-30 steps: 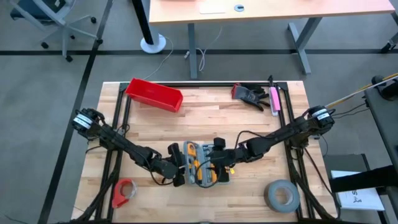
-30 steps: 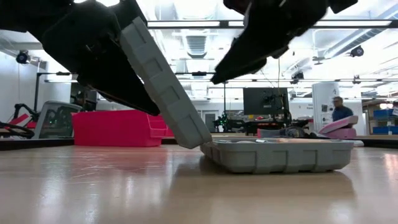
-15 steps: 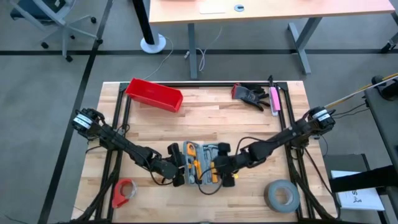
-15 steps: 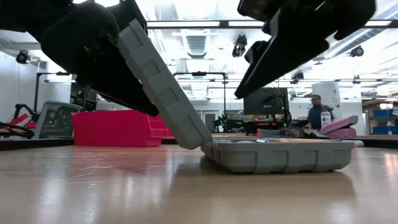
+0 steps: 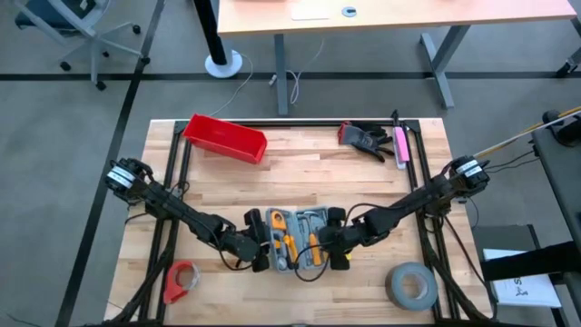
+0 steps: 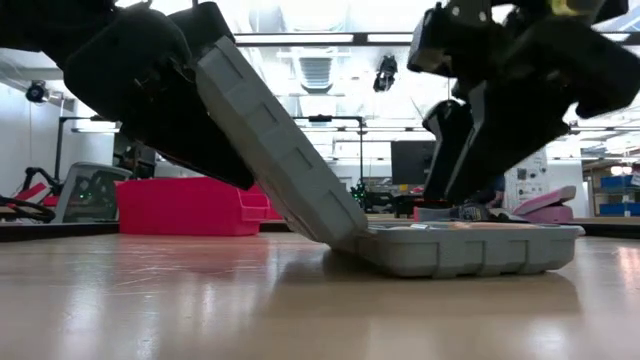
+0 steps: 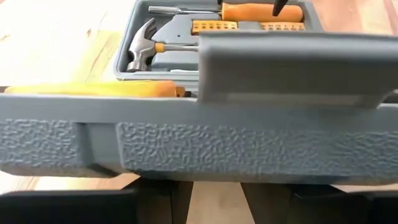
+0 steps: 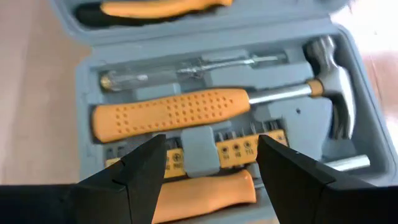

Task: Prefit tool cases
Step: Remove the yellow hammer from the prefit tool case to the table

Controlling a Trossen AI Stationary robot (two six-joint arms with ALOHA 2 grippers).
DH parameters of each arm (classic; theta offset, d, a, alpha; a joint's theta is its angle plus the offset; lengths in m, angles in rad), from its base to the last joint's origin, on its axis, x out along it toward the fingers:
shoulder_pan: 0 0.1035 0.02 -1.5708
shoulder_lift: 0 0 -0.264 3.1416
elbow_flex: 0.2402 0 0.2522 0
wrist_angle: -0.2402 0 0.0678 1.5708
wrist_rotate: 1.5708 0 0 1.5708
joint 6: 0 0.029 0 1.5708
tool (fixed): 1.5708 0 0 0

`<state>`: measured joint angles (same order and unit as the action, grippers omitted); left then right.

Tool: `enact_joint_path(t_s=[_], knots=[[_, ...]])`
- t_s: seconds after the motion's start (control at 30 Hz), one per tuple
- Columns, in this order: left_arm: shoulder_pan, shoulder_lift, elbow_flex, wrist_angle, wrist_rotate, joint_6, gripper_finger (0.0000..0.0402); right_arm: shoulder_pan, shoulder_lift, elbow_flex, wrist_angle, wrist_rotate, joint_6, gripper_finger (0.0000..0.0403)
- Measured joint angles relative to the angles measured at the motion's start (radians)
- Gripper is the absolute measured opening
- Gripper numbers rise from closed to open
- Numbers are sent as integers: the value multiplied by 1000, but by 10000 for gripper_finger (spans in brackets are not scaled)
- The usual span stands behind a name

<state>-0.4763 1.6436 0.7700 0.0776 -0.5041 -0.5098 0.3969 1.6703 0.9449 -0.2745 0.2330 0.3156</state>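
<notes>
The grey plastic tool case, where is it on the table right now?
In the high view the grey plastic tool case lies open at the table's front centre, between the left gripper holding its raised lid and the right gripper.

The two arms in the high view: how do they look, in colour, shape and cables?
Both are slim, black, jointed arms with round grey-capped joints at the table's sides. Black cables loop along the left arm and right arm. The right gripper has flat, black, wedge-shaped jaws. The left gripper is a black, blocky unit. No markings show.
</notes>
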Motion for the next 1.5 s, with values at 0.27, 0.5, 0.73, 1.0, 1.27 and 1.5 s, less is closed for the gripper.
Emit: enact_joint_path(t_s=[0.27,0.5,0.73,1.0,1.27,1.5], knots=[[0,0,0,2,-3,0,132,0,0,-4,23,23,64,238],[0,0,0,3,-3,-5,126,-8,0,-4,13,80,103,231],[0,0,0,4,-3,-8,127,-70,0,-4,-53,107,218,227],[0,0,0,5,-7,-13,129,-121,0,0,-71,78,311,223],[0,0,0,5,-10,-43,124,-188,0,20,-95,42,406,216],[0,0,0,4,-10,-49,131,-214,0,32,-95,21,514,219]])
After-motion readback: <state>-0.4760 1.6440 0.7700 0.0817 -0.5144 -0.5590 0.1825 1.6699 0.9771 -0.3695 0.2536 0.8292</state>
